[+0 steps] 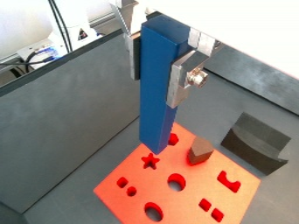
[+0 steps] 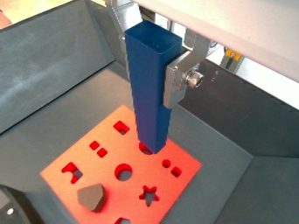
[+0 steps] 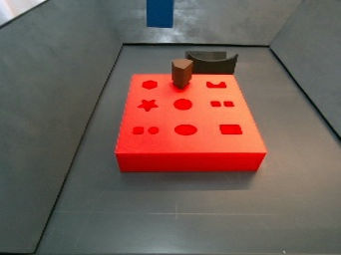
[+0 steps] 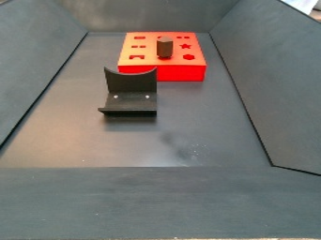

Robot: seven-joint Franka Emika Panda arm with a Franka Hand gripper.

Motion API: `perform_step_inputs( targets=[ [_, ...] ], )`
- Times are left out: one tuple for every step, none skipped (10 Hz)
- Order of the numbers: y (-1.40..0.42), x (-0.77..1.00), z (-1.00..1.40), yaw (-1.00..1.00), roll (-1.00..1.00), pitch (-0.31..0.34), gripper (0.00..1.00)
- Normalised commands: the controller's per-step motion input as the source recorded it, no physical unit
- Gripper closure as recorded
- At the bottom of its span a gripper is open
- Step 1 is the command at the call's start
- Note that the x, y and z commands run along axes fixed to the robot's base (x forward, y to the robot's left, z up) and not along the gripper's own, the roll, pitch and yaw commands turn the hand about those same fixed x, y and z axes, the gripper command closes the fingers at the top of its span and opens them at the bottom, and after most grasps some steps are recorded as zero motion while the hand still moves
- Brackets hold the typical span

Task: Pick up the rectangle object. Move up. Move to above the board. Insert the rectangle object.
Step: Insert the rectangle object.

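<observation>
My gripper [image 1: 160, 70] is shut on the upper part of the rectangle object [image 1: 158, 101], a tall blue bar that hangs upright. It also shows held in a wrist view [image 2: 149, 105], with the gripper [image 2: 152, 74] clamped on its sides. The bar's lower end hovers above the board [image 1: 181, 199], a flat red-orange block with darker cut-outs, also in a wrist view [image 2: 142, 171]. In a side view only the bar's lower end [image 3: 160, 12] shows, high above the board's [image 3: 200, 144] far side. The board [image 4: 163, 72] lies far back in a side view, where bar and gripper are out of view.
A short brown peg [image 3: 181, 73] stands in the board near its far edge, also in both wrist views [image 1: 201, 150] [image 2: 91, 197]. The dark fixture [image 4: 129, 91] [image 3: 210, 62] stands on the grey floor beside the board. Grey sloping walls enclose the floor.
</observation>
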Motion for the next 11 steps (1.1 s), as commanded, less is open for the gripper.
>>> perform_step_inputs(
  targets=[
    [0.0,0.91,-0.21,0.03,0.12,-0.093,1.0],
    [0.06,0.91,-0.19,0.0,0.06,-0.171,1.0],
    [0.14,0.86,-0.16,0.0,0.0,-0.281,1.0],
    [0.15,0.85,-0.17,0.0,0.0,-0.29,1.0],
    [0.15,0.85,-0.17,0.0,0.0,-0.29,1.0],
    [0.13,0.86,-0.18,0.0,0.0,-0.287,1.0],
    [0.0,0.96,-0.09,0.01,0.06,-0.147,1.0],
    [0.02,0.97,-0.05,0.06,0.15,-0.04,1.0],
    [0.0,0.97,-0.12,0.04,0.3,0.0,1.0],
    [-0.06,0.98,-0.19,0.01,0.4,0.061,1.0],
    [-0.2,0.97,-0.25,0.02,0.45,0.116,1.0]
  ],
)
